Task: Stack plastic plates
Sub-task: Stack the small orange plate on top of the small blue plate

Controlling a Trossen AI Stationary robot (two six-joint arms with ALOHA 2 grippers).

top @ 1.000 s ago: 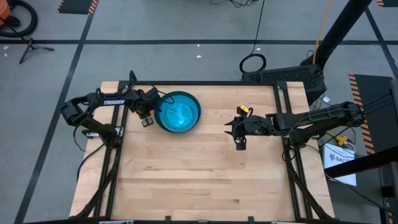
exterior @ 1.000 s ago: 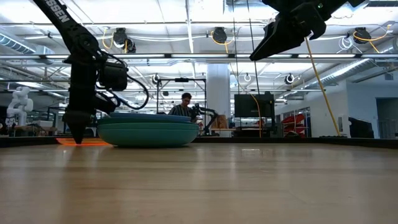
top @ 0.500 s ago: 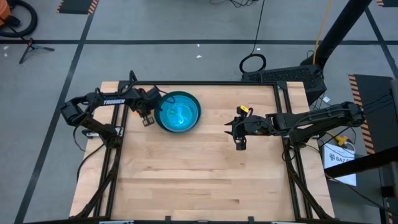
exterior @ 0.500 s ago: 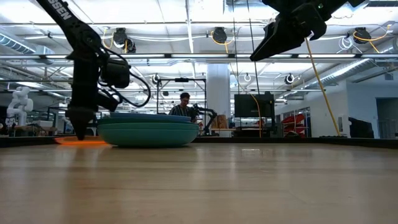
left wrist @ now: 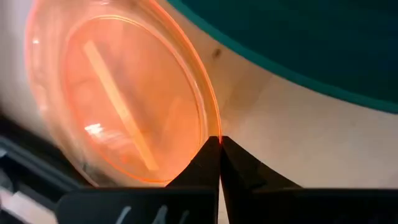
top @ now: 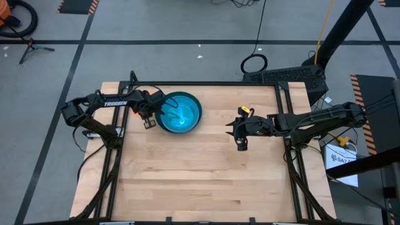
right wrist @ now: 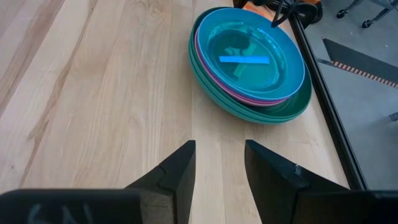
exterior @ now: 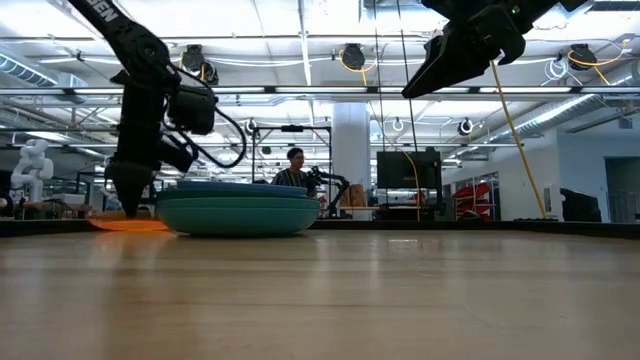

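1. Nearest us in the low view: bare wood table (exterior: 330,300). No plates on the near half.
2. R gripper (top: 242,144) waits over the table's right-center, well apart from the stack. We see its fingers (right wrist: 177,171) part open w/ nothing between them; in the low view it hangs high above the table (exterior: 420,80).
3. Stack (top: 180,113) sits on the far-left part of the table. From the R wrist view: big teal plate (right wrist: 292,109) at the bottom, a pink rim (right wrist: 205,68) above it, blue plate (right wrist: 255,59) on top. We can't tell how many plates are in it.
4. L gripper (top: 149,122) is just left of the stack, pointing down at the table. Its fingertips (left wrist: 219,152) are pinched together on the rim of the orange plate (left wrist: 124,93).
5. Orange plate is being lifted by its rim just beside the stack's left edge, apart from the teal rim (left wrist: 298,56); in the low view it shows as a thin orange strip (exterior: 125,225) under the L gripper (exterior: 130,205).
6. Far off, beyond the table: a person (exterior: 295,172) in the room.
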